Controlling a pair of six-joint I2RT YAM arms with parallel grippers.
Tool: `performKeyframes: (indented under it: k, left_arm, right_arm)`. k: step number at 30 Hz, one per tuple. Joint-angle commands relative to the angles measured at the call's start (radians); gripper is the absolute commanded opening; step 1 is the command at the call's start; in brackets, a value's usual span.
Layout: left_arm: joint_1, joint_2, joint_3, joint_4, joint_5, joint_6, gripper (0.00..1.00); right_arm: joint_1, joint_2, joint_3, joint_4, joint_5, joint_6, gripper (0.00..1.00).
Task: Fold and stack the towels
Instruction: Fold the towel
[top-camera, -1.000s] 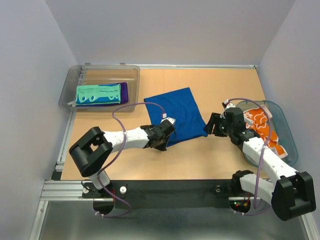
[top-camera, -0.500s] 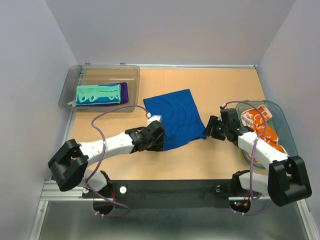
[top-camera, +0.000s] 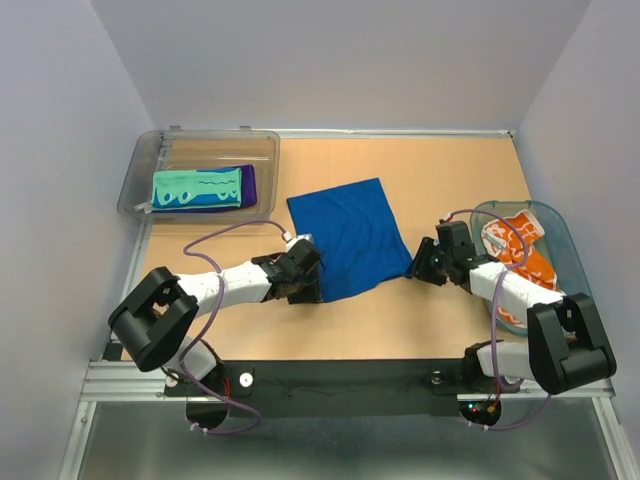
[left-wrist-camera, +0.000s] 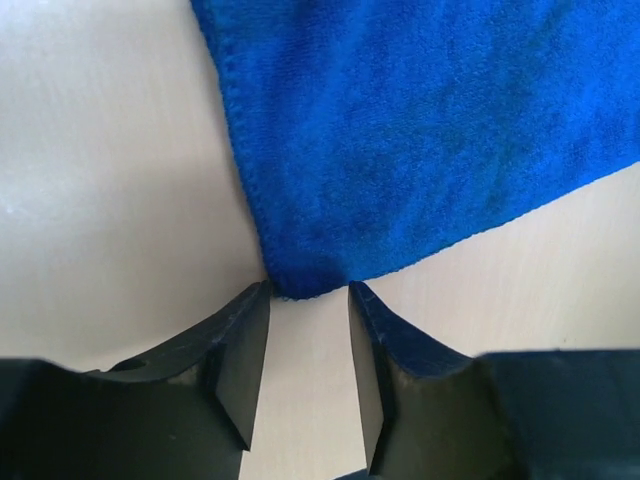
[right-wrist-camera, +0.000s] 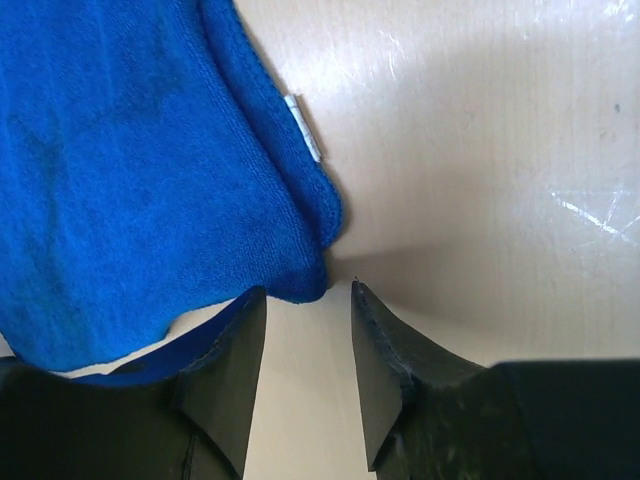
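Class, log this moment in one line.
left pincer open at blue towel near-left corner | right pincer open at near-right corner | folded towels in bin | floral towel in basket

Robot lab cell, plain grey walls (top-camera: 60, 150), wooden table (top-camera: 440, 170), aluminium rail frame (top-camera: 120, 380)

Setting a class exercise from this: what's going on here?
A royal blue towel lies flat on the table. The robot's left gripper and right gripper each sit open at one of its near corners, neither closed on it yet. A folded mint green towel and a purple towel lie in the clear bin; an orange-print towel is in the teal basket.
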Motion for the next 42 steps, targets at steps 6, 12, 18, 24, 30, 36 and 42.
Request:
performKeyframes:
  k: [6, 12, 18, 24, 30, 36, 42]
  left_arm:
    - [0.002, 0.045, 0.008, -0.017, 0.024, 0.006, 0.36]
    - [0.006, 0.041, 0.004, -0.029, 0.018, 0.007, 0.24]
    - [0.02, 0.023, 0.011, -0.067, -0.011, 0.021, 0.06]
    - [0.112, -0.01, 0.02, -0.095, -0.033, 0.067, 0.0]
    - [0.157, -0.028, 0.017, -0.107, -0.033, 0.106, 0.0]
    - [0.168, -0.062, -0.001, -0.084, 0.059, 0.084, 0.3]
    - [0.073, -0.007, 0.013, -0.033, 0.089, -0.008, 0.57]
  right_arm:
    - [0.005, 0.054, -0.037, 0.089, -0.015, 0.028, 0.43]
    - [0.003, 0.072, -0.042, 0.11, -0.026, 0.027, 0.35]
    - [0.003, 0.005, -0.028, 0.1, -0.014, 0.01, 0.12]
    - [0.003, -0.026, 0.055, -0.028, 0.032, -0.039, 0.08]
    - [0.003, -0.052, 0.087, -0.114, 0.028, -0.073, 0.08]
    - [0.002, -0.05, 0.083, -0.129, -0.003, -0.084, 0.07]
    - [0.003, -0.036, 0.096, -0.129, -0.026, -0.084, 0.07]
